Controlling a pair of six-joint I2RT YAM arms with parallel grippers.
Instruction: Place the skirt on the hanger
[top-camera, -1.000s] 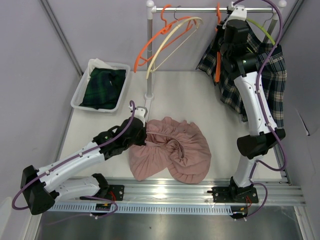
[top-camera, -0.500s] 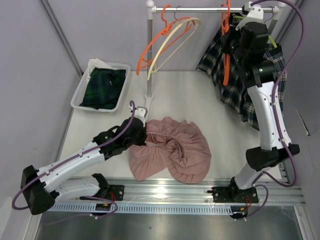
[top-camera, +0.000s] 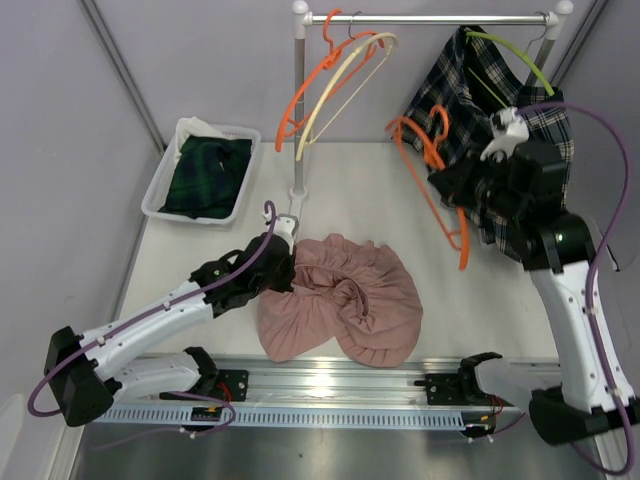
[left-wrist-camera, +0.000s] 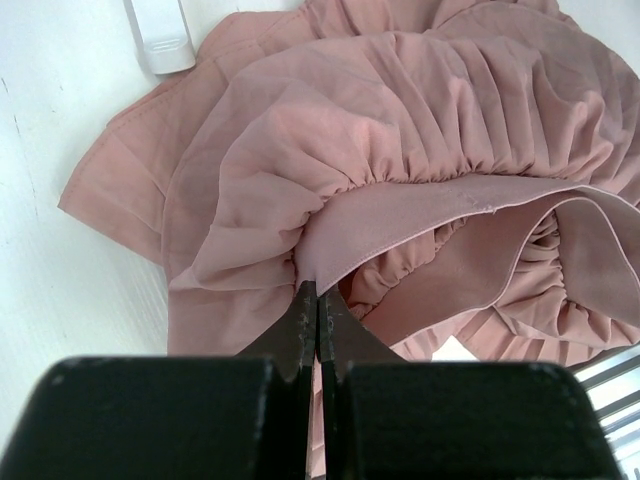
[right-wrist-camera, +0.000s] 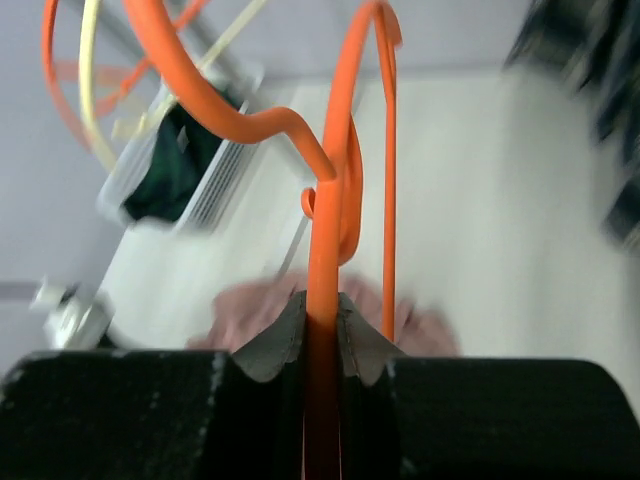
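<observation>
A pink skirt (top-camera: 345, 300) lies bunched on the white table. My left gripper (top-camera: 289, 268) is shut on its gathered waistband at the left edge. The left wrist view shows the fabric (left-wrist-camera: 400, 130) pinched between the closed jaws of the left gripper (left-wrist-camera: 318, 300). My right gripper (top-camera: 442, 188) hangs above the table's right side, shut on an orange hanger (top-camera: 449, 218) that dangles free of the rail. In the right wrist view the hanger's wire (right-wrist-camera: 322, 240) runs up through the right gripper (right-wrist-camera: 322, 312), with the skirt (right-wrist-camera: 250, 305) blurred below.
An orange and a cream hanger (top-camera: 330, 85) hang on the rail by the rack pole (top-camera: 298, 120). A plaid skirt (top-camera: 545, 150) hangs on a green hanger at the back right. A white bin (top-camera: 160, 185) holding dark green plaid cloth sits at the back left.
My right arm has lifted the orange hanger off the rail and swung it down and forward over the table. The left arm and the pink skirt have stayed put.
</observation>
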